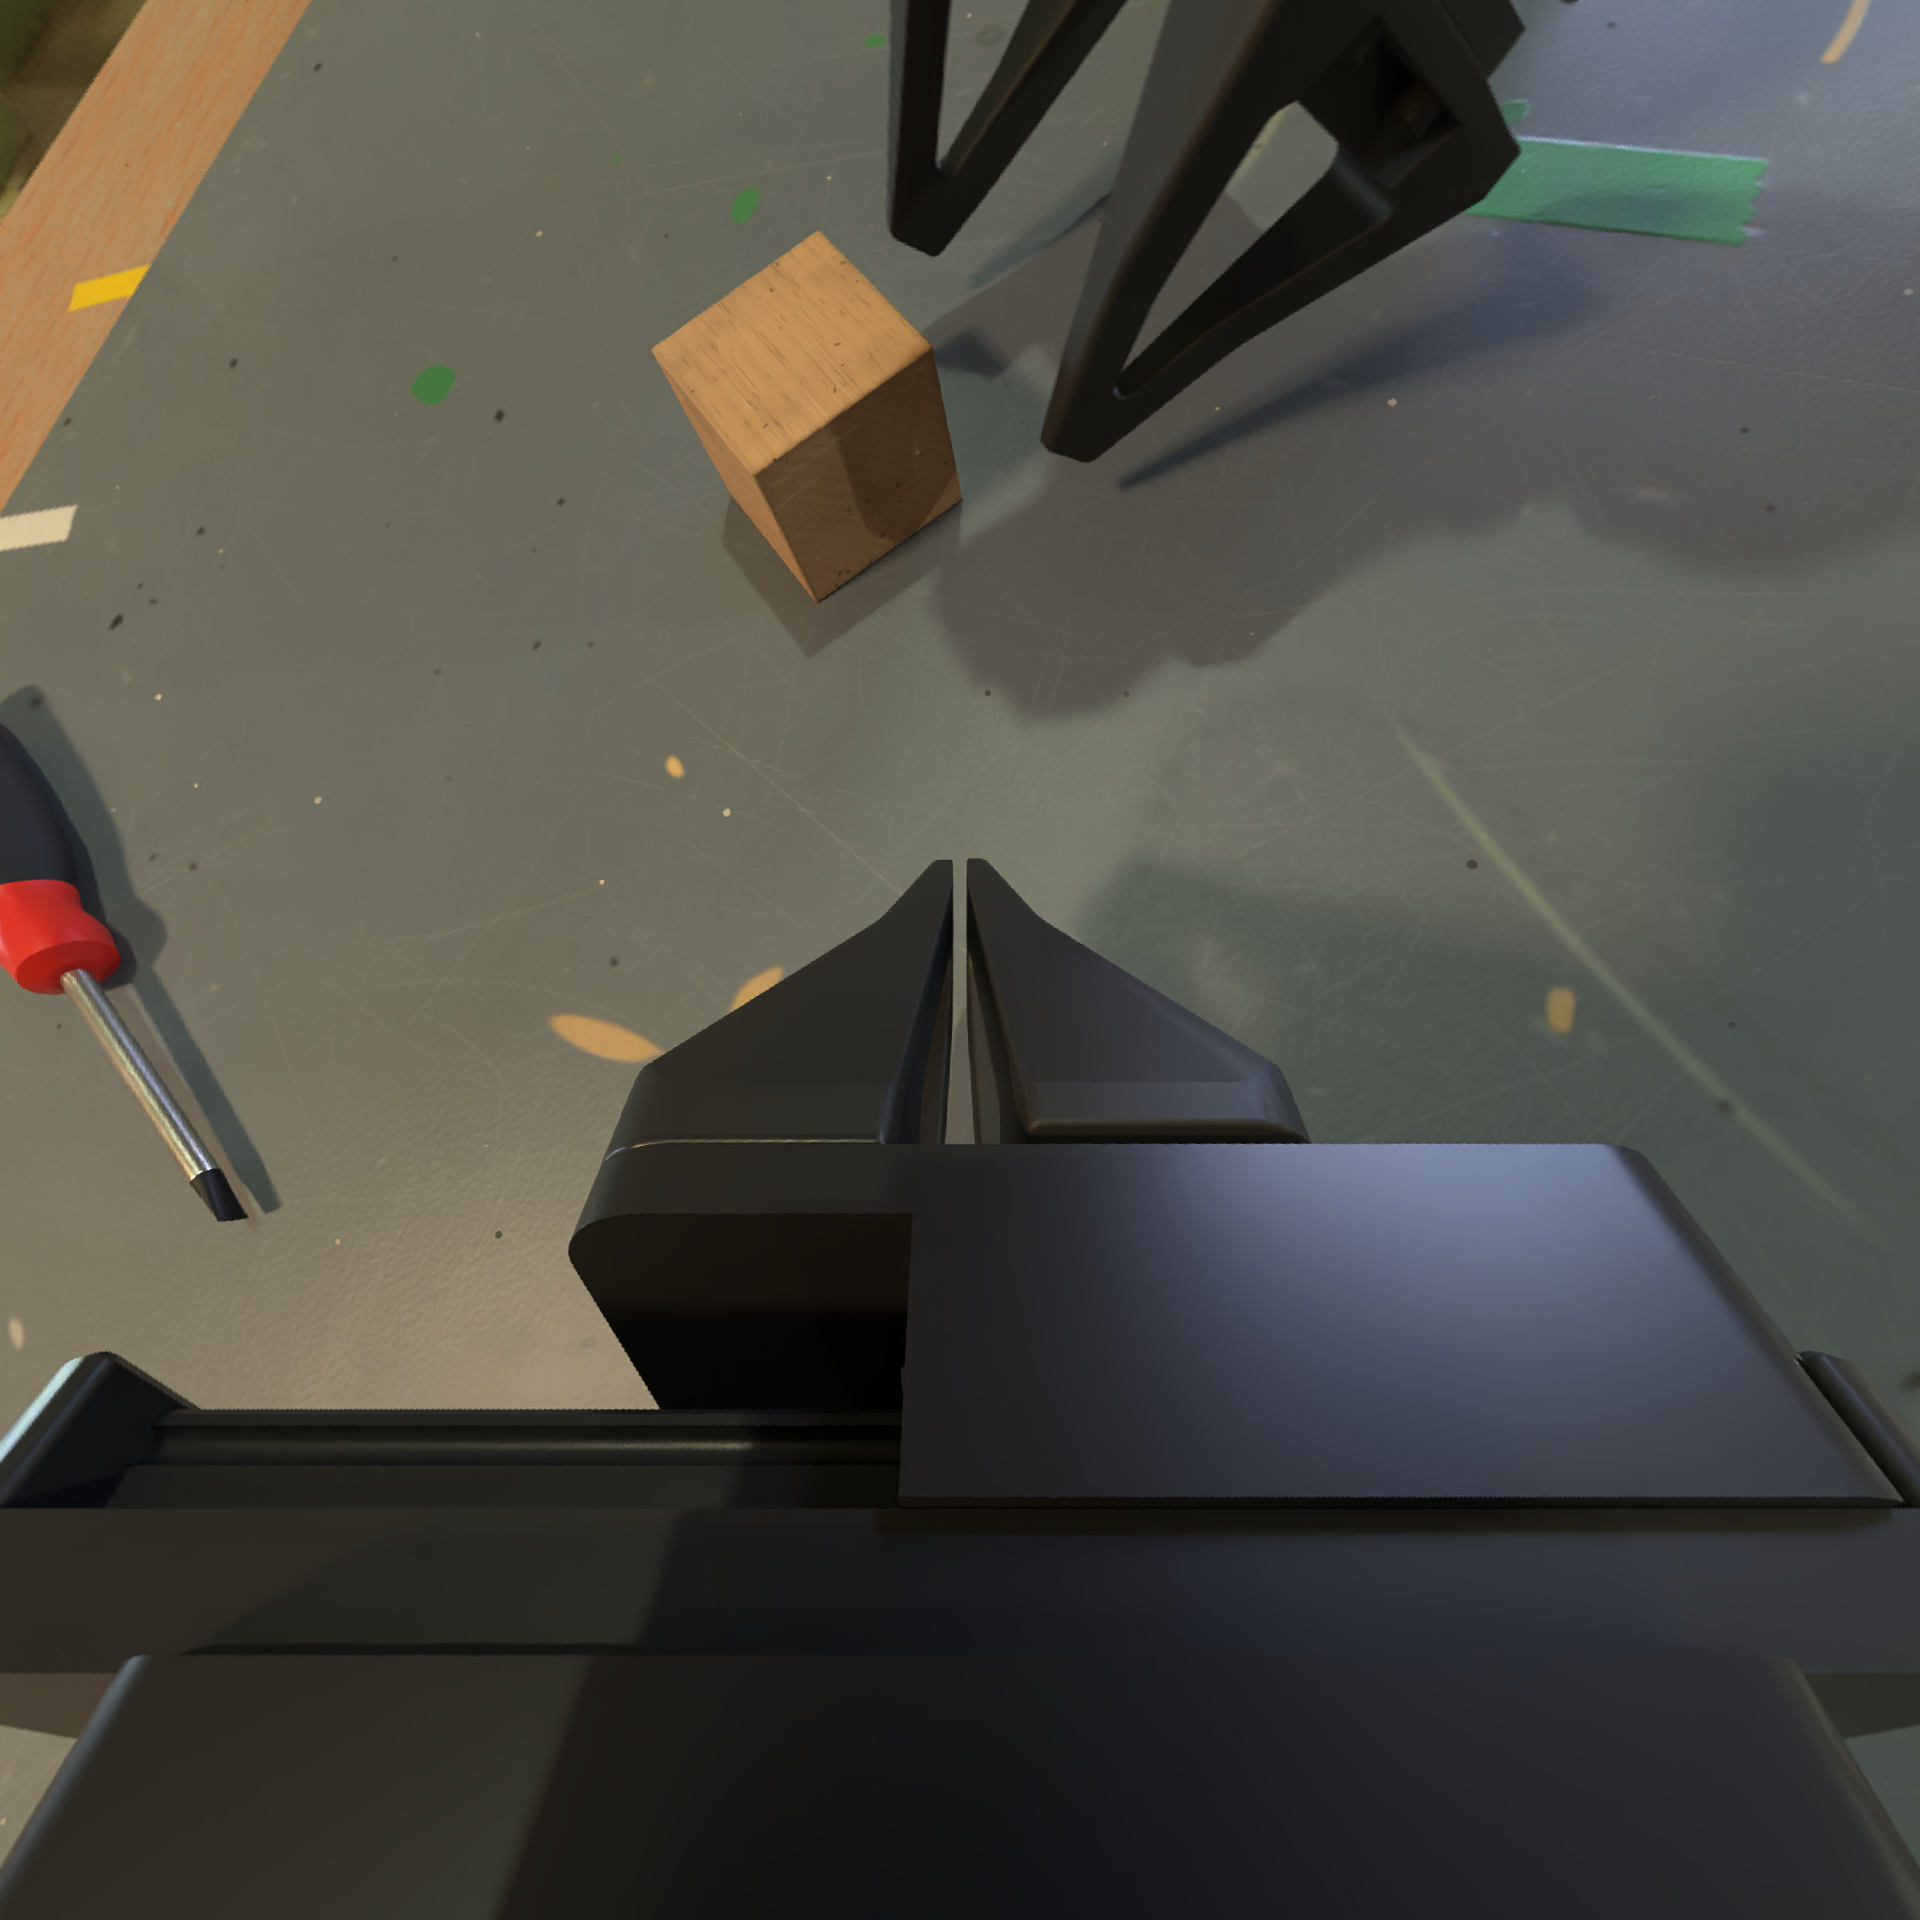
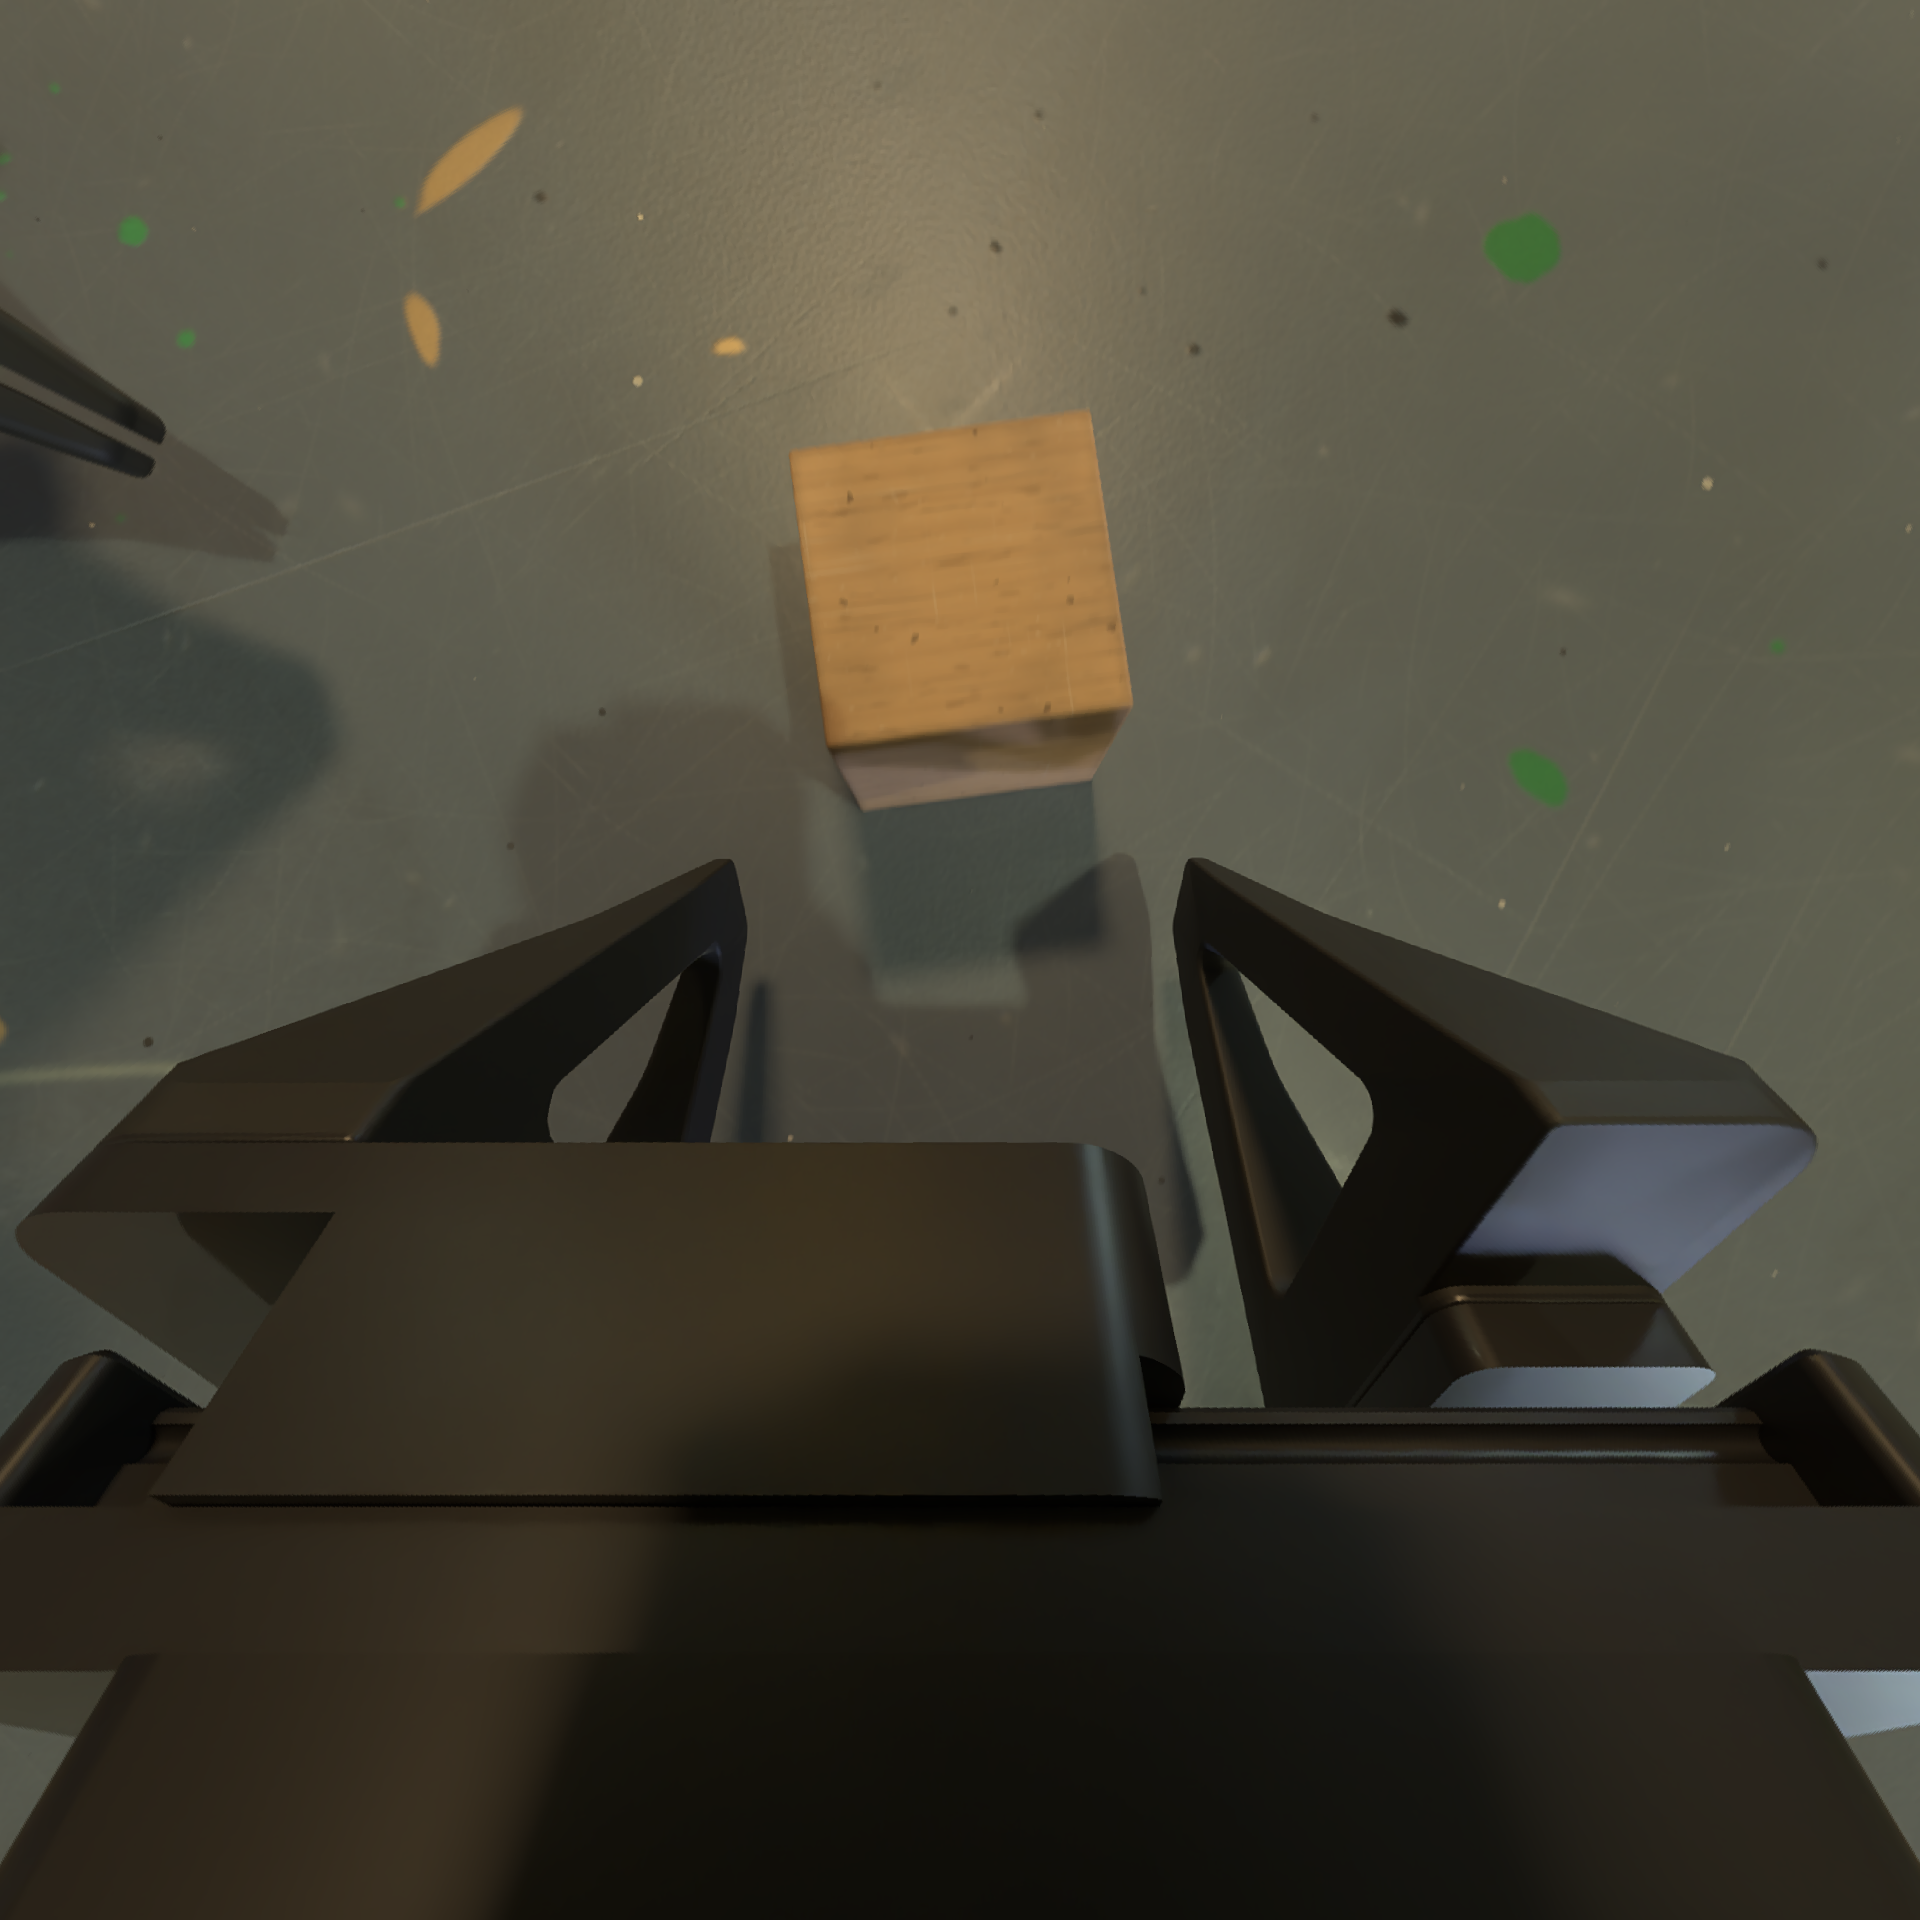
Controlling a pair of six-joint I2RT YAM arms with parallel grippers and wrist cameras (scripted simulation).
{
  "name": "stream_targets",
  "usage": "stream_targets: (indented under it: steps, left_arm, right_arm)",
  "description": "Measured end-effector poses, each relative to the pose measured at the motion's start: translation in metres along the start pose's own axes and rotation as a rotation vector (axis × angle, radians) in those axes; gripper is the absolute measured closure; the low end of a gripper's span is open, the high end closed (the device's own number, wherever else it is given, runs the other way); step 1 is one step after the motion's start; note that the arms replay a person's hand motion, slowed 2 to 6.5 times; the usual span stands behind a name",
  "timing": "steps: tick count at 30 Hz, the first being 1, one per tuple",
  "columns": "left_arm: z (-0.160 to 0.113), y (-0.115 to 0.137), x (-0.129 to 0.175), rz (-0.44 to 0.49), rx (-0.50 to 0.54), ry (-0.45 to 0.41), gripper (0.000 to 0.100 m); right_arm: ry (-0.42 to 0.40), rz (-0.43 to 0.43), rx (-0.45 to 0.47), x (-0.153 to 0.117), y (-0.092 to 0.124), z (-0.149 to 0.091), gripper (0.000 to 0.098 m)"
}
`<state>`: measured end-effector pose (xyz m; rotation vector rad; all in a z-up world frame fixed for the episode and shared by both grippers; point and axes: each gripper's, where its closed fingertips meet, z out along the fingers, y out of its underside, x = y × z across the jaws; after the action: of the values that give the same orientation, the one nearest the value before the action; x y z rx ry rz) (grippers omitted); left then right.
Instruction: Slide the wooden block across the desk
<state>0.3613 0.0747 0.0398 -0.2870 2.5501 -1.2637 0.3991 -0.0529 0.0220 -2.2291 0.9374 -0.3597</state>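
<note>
A wooden block (image 1: pixel 805 410) stands upright on the grey desk (image 1: pixel 416 831), ahead of my left gripper (image 1: pixel 959 864), which is shut and empty. In the right wrist view the block (image 2: pixel 961 587) lies straight ahead of my right gripper (image 2: pixel 961 864), which is open and empty, apart from the block and a little above the desk. The right gripper also shows in the left wrist view (image 1: pixel 1003 348), open, just right of the block. The left gripper's shut tips show at the left edge of the right wrist view (image 2: pixel 140 445).
A screwdriver (image 1: pixel 94 971) with a black and red handle lies on the desk at the left. A green tape strip (image 1: pixel 1621 192) is at the far right. The desk's wooden edge (image 1: pixel 125 187) runs along the far left. Paint specks dot the surface.
</note>
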Motion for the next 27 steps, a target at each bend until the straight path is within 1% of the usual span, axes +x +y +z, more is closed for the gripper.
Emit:
stream_targets:
  steps: [8, 14, 18, 24, 27]
  left_arm:
    - [-0.001, -0.001, -0.001, 0.004, 0.001, -0.007, 0.098]
    - [-0.001, -0.001, -0.002, 0.006, 0.003, -0.01, 0.098]
    - [-0.002, 0.0, -0.002, 0.005, 0.002, -0.013, 0.098]
    - [-0.002, 0.0, -0.003, 0.004, 0.002, -0.015, 0.098]
    - [-0.002, 0.0, -0.004, 0.003, 0.002, -0.016, 0.098]
  right_arm:
    - [-0.02, -0.063, -0.044, 0.001, -0.019, 0.015, 0.0273]
    - [-0.036, -0.073, -0.074, 0.003, -0.029, 0.027, 0.0284]
    - [-0.052, -0.069, -0.087, 0.003, -0.034, 0.033, 0.0336]
    - [-0.076, -0.063, -0.093, 0.001, -0.037, 0.035, 0.0454]
    - [-0.087, -0.054, -0.1, 0.002, -0.037, 0.035, 0.0472]
